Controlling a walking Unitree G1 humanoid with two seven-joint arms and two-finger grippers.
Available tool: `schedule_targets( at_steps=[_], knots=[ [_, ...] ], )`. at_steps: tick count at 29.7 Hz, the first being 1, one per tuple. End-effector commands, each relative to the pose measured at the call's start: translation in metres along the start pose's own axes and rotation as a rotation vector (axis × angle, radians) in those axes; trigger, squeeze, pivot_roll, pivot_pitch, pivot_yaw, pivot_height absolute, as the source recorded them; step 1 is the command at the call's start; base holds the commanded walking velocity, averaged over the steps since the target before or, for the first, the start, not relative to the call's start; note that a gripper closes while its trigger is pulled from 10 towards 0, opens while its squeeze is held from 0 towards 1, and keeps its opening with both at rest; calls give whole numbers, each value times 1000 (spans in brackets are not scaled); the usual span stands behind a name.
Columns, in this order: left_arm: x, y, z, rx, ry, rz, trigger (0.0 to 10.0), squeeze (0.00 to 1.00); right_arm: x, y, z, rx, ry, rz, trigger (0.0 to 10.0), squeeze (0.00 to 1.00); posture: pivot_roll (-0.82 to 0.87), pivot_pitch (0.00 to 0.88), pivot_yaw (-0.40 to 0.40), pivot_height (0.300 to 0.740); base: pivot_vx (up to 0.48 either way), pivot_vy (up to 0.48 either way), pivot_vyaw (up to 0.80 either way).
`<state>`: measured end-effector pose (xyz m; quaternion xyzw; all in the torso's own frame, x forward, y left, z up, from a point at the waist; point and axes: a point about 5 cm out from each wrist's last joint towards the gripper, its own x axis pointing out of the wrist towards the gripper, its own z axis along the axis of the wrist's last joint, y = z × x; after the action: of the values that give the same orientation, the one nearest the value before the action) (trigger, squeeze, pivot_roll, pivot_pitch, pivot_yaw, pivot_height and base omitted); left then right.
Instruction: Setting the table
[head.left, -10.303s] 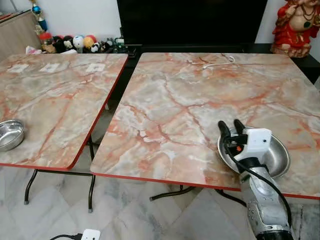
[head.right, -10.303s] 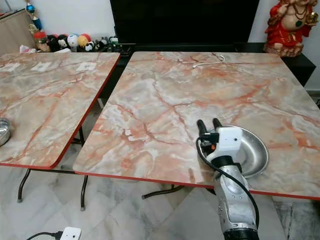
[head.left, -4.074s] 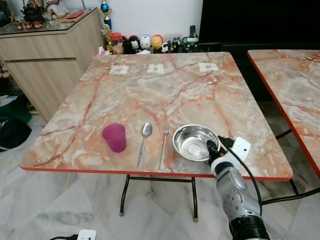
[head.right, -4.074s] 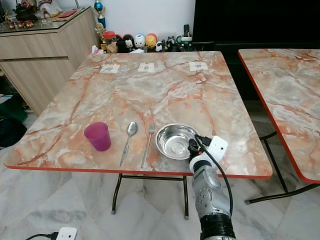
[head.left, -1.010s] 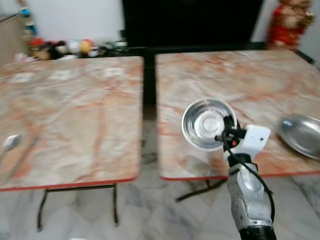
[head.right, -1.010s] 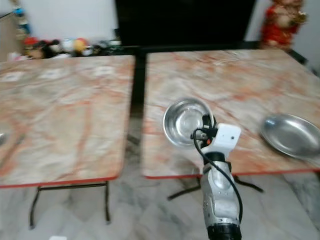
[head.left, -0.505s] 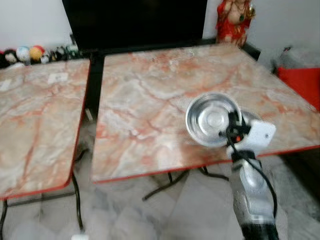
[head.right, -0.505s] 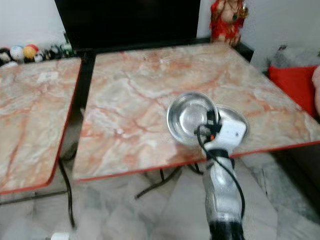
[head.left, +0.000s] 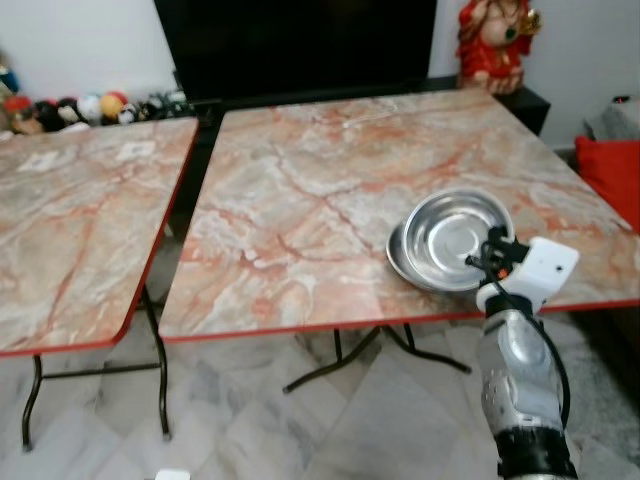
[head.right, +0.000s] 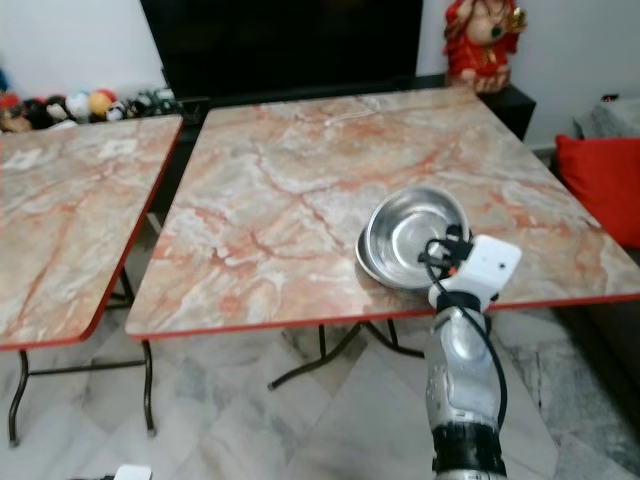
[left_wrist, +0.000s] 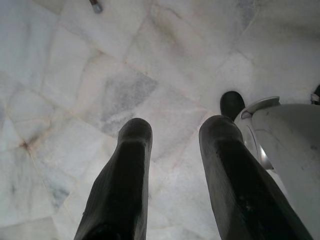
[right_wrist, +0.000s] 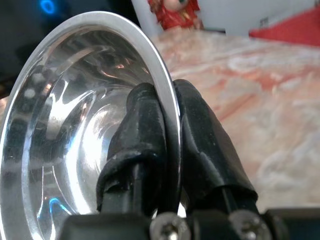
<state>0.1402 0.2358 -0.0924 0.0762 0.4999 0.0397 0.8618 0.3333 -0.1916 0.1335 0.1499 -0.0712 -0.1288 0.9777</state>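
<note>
A shiny steel bowl (head.left: 448, 232) is tilted over a flat steel plate (head.left: 397, 263) near the front right of the right-hand marble table (head.left: 320, 190). Only the plate's left rim shows from under the bowl. Whether bowl and plate touch I cannot tell. My right gripper (head.left: 490, 263) is shut on the bowl's near rim; in the right wrist view its fingers (right_wrist: 200, 130) pinch the rim (right_wrist: 160, 65), one inside and one outside. My left gripper (left_wrist: 175, 132) hangs open over the floor.
A second marble table (head.left: 70, 220) stands to the left across a narrow gap. A black TV cabinet (head.left: 300, 45) and a red statue (head.left: 495, 40) stand behind the table. A red cushion (head.left: 615, 160) lies at the right. Small toys (head.left: 70, 108) line the back left.
The view has swung slightly. The bowl in my right gripper now covers the plate, which half a second ago showed just to the bowl's right.
</note>
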Motion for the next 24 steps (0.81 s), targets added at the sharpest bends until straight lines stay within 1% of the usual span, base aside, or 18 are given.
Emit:
schedule_targets(
  at_steps=[1, 4, 8, 14, 20, 24],
  knots=[
    [0, 5, 2, 13, -3, 13, 10000, 0, 6, 3, 4, 30, -6, -16, 10000, 0, -125, 0, 64, 740, 0, 0, 0],
    [0, 6, 5, -4, -17, 17, 10000, 0, 7, 10, 8, 18, -30, 21, 10000, 0, -126, 0, 64, 740, 0, 0, 0],
    [0, 6, 6, -7, -22, 15, 10000, 0, 7, 11, 8, 25, -35, 15, 10000, 0, -126, 0, 66, 740, 0, 0, 0],
    [1, 5, 7, -12, -25, 13, 10000, 0, 8, 11, 9, 27, -46, 12, 10000, 0, -126, 0, 65, 740, 281, 0, 0],
    [1, 4, 8, -21, -29, 6, 10000, 0, 9, 13, 12, 25, -60, 18, 10000, 0, -130, 0, 65, 740, 347, 0, 0],
    [1, 4, 8, -19, -27, 8, 10000, 0, 9, 11, 12, 32, -61, 7, 10000, 0, -128, 0, 63, 740, 374, 0, 0]
  ],
)
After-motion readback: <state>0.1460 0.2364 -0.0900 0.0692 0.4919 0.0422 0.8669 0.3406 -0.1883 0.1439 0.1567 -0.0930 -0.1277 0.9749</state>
